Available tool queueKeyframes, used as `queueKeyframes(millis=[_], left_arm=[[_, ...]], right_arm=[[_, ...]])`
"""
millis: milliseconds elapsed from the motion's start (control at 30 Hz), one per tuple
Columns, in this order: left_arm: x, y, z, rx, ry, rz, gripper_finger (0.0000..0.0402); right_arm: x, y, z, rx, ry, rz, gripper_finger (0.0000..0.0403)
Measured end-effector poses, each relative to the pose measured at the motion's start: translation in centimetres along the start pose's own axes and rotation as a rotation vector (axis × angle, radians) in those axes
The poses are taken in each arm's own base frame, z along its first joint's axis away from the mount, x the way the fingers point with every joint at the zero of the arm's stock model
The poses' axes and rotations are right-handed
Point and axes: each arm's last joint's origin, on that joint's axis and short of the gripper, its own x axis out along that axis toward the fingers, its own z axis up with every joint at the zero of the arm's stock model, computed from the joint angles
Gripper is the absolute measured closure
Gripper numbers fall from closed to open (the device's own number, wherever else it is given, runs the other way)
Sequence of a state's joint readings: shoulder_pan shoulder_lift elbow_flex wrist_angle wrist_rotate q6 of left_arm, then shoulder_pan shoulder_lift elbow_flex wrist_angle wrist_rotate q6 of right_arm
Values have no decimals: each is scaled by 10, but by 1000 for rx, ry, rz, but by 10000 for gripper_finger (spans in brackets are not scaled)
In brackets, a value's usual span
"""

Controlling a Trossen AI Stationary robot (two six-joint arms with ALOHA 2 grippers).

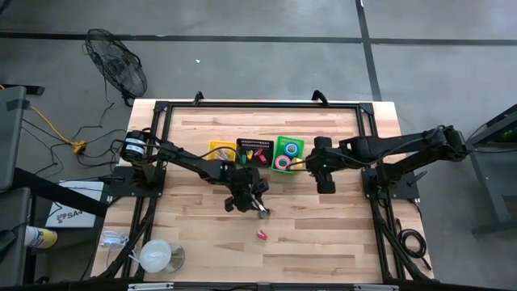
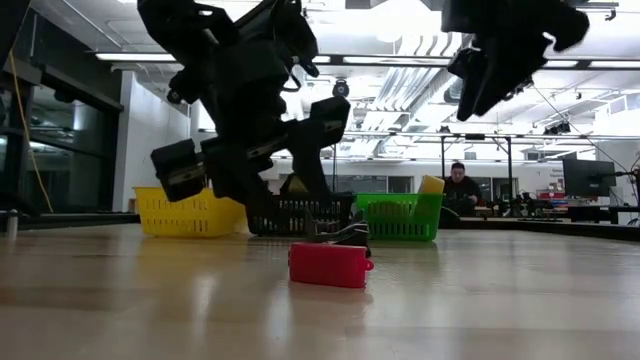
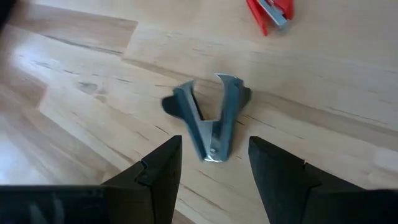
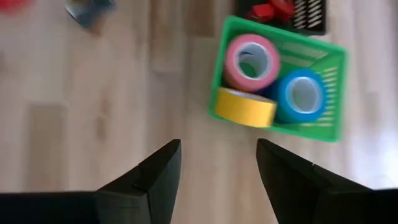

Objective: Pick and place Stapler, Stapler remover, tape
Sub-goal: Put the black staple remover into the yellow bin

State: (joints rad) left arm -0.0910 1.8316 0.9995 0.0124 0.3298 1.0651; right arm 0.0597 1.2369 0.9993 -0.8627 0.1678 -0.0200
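Observation:
A grey staple remover (image 3: pixel 211 121) lies on the wooden table, its claws pointing away from my left gripper (image 3: pixel 214 149). That gripper is open and low over the table, one finger on either side of the remover's hinged end, without touching it. A red stapler (image 3: pixel 270 12) lies just beyond it; it also shows in the low view (image 2: pixel 330 265). My right gripper (image 4: pixel 217 152) is open and empty, raised above the table beside the green bin (image 4: pixel 333 68). The bin holds a pink tape (image 4: pixel 252 62) and a blue tape (image 4: pixel 301 93). A yellow tape (image 4: pixel 244 107) leans at its rim.
A yellow bin (image 1: pixel 220 149), a black bin (image 1: pixel 253 151) with red items and the green bin (image 1: pixel 287 153) stand in a row at the table's far middle. A large white roll (image 1: pixel 157 257) lies at the near left corner. Bare wood lies near the front edge.

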Motion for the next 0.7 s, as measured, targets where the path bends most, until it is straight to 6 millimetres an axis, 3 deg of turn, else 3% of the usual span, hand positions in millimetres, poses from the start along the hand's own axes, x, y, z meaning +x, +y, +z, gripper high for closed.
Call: queueKeyframes(millis=[167, 433, 700], left_arm=[[-1, 4, 2, 28, -3, 1, 220], [3, 2, -1, 62, 6, -5, 220], [11, 17, -16, 46, 20, -20, 220]], right_arm=[[-1, 6, 1, 116, -7, 110, 202], [-3, 19, 1, 64, -12, 133, 202], [-4, 25, 1, 60, -15, 136, 201]])
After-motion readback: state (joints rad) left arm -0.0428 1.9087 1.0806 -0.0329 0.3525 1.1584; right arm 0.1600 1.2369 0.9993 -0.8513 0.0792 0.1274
